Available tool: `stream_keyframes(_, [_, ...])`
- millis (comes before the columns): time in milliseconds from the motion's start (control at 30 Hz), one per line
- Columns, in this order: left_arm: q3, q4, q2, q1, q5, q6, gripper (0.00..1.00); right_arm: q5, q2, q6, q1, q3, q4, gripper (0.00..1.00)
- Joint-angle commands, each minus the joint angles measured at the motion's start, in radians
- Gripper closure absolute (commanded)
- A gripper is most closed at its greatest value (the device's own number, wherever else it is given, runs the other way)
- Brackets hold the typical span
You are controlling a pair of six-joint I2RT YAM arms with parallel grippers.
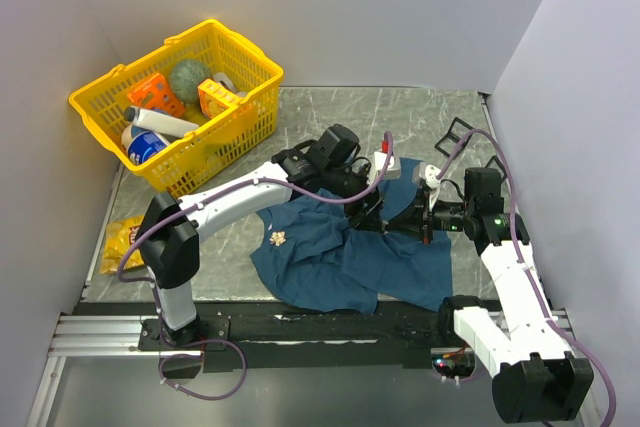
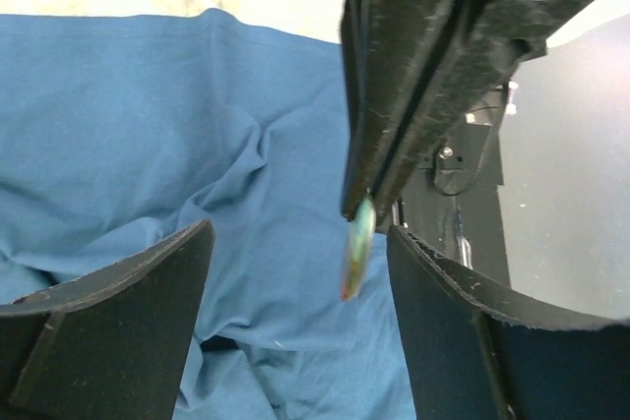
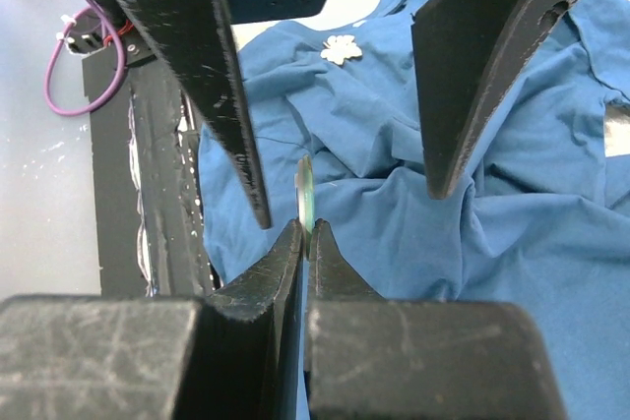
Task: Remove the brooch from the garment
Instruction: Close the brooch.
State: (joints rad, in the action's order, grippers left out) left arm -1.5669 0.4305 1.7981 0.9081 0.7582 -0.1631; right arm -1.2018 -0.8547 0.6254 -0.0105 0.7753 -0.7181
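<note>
The dark blue garment [image 1: 330, 267] lies crumpled on the table between the arms; it fills the left wrist view [image 2: 148, 125] and the right wrist view [image 3: 512, 243]. A small pale flower-shaped brooch [image 1: 278, 239] sits on its left part, also seen in the right wrist view [image 3: 340, 49]. My right gripper [image 3: 307, 233] is shut on a thin greenish disc [image 3: 305, 189], held edge-on over the cloth. My left gripper [image 2: 295, 272] is open, its fingers [image 3: 197, 66] on either side of that disc [image 2: 356, 248]. The two grippers meet above the garment's upper right [image 1: 395, 219].
A yellow basket [image 1: 190, 97] with bottles and packets stands at the back left. A yellow packet [image 1: 125, 237] lies at the table's left edge. A small white camera [image 1: 383, 162] sits on my left wrist. Walls close in on the left, back and right.
</note>
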Motion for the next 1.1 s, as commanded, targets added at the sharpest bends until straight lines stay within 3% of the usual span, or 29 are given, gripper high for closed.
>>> stream_keyframes(0, [0.004, -0.038, -0.019, 0.006, -0.042, 0.0, 0.25, -0.035, 0.017, 0.0, 0.006, 0.019, 0.014, 1.0])
stream_keyframes(367, [0.001, -0.055, -0.039, 0.008, -0.054, 0.008, 0.28, -0.042, 0.009, 0.023, 0.006, 0.025, -0.01, 1.0])
stream_keyframes(1067, [-0.015, -0.05, -0.039, -0.008, 0.03, 0.017, 0.24, -0.048, -0.006, 0.046, 0.006, 0.032, -0.038, 1.0])
